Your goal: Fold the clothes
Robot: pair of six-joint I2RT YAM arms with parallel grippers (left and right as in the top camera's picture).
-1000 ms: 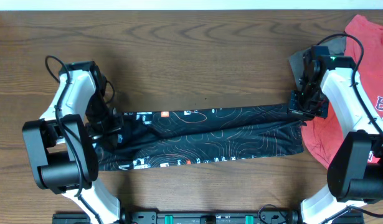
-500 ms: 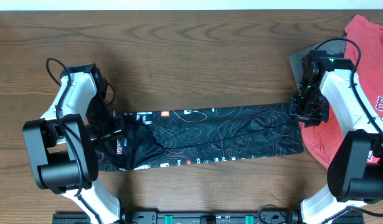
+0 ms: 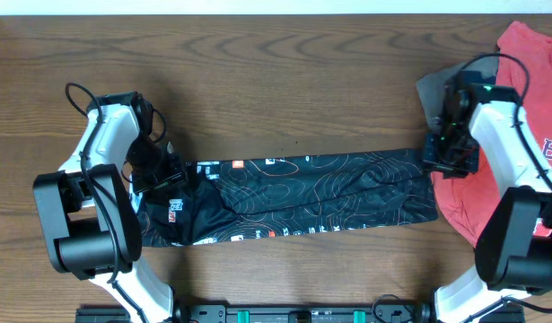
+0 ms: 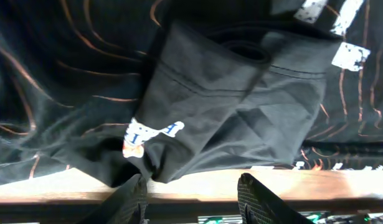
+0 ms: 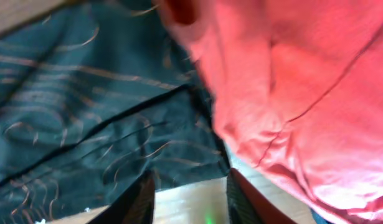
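The black jersey (image 3: 302, 197) with orange contour lines lies folded into a long strip across the table. My left gripper (image 3: 172, 177) is open over its left end, by a sleeve. In the left wrist view the jersey (image 4: 210, 93) bunches just beyond the open fingers (image 4: 194, 199), with only table between them. My right gripper (image 3: 442, 160) is open at the strip's right end. In the right wrist view the jersey's edge (image 5: 85, 112) lies just beyond the open fingers (image 5: 191, 199), and a red T-shirt (image 5: 303, 81) lies to the right.
The red T-shirt (image 3: 527, 72) lies at the right edge of the wooden table (image 3: 276, 81), under the right arm. A grey garment (image 3: 426, 90) peeks out beside it. The arm bases stand at the front edge.
The jersey was stretched taut between both grippers. Both have let go; its left end has dropped and slumped, and the strip now lies slack on the table.
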